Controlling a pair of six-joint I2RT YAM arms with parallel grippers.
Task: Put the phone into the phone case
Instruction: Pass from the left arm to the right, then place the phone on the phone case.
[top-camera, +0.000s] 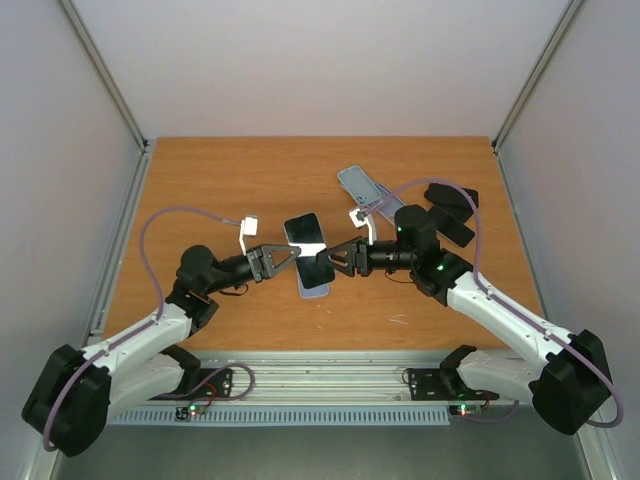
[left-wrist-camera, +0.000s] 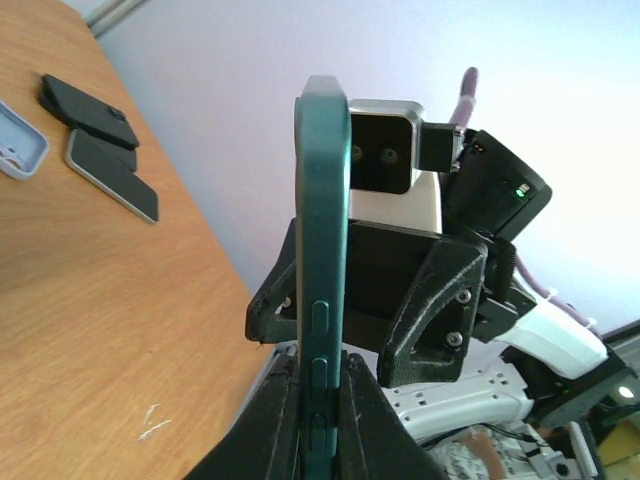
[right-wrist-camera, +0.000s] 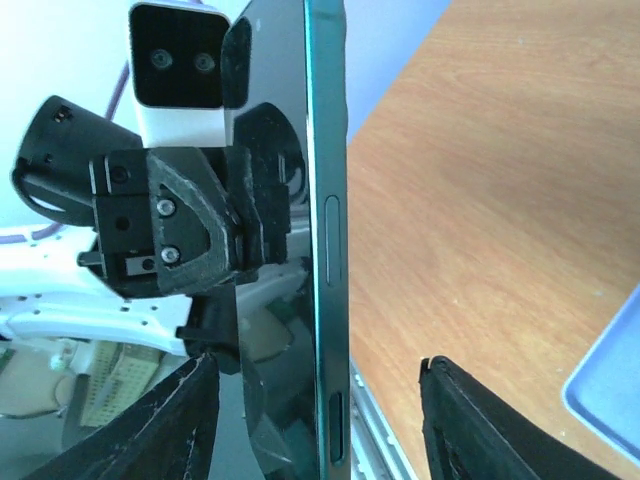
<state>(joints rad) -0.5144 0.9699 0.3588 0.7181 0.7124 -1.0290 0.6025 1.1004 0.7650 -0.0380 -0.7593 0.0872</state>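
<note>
A teal phone case (top-camera: 312, 262) with a dark glossy phone screen (right-wrist-camera: 275, 180) set in its face is held face-up above the table's middle. My left gripper (top-camera: 287, 258) is shut on the case's side edge. In the left wrist view its fingers (left-wrist-camera: 262, 425) clamp the case (left-wrist-camera: 322, 230) by the side buttons. My right gripper (top-camera: 338, 258) is open. In the right wrist view its fingers (right-wrist-camera: 165, 425) stand wide apart on either side of the case (right-wrist-camera: 326, 250) without touching it.
A light blue case (top-camera: 360, 185) and several black phones or cases (top-camera: 450, 212) lie at the back right of the wooden table (top-camera: 220, 190). They show in the left wrist view as a black case (left-wrist-camera: 88, 112) and a phone (left-wrist-camera: 112, 175). White walls stand on three sides.
</note>
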